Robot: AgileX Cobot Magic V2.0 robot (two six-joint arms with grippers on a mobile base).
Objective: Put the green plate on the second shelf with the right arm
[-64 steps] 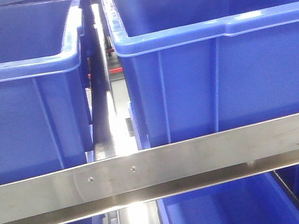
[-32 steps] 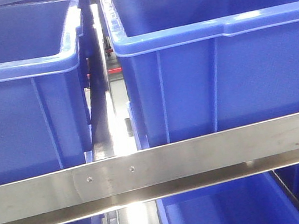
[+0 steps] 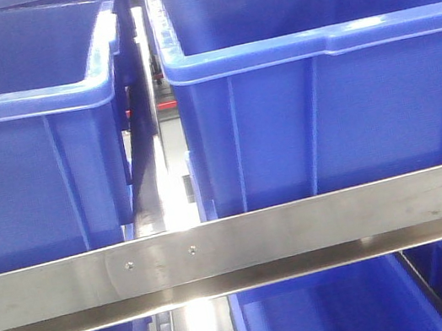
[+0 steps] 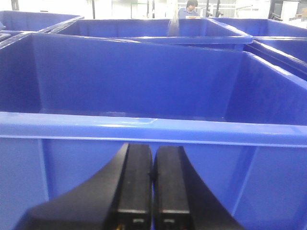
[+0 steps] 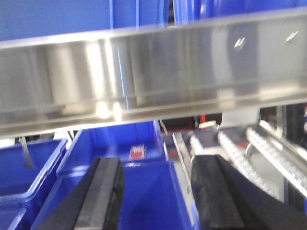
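Note:
The green plate shows in none of the views. My left gripper (image 4: 152,165) is shut with its two black fingers pressed together and nothing between them; it sits just in front of the wall of a big blue bin (image 4: 144,86). My right gripper (image 5: 158,189) is open and empty, its black fingers (image 5: 103,191) wide apart. It hangs below a steel shelf rail (image 5: 153,72) and over a lower blue bin (image 5: 144,191).
In the front view two big blue bins (image 3: 28,139) (image 3: 327,87) stand side by side on the shelf behind a steel rail (image 3: 236,253), with more blue bins (image 3: 333,317) below. Roller tracks (image 5: 268,153) lie right of the right gripper.
The front view has shifted slightly: the bins and the rail's screws sit a little further left than a second ago. Nothing was taken hold of or let go.

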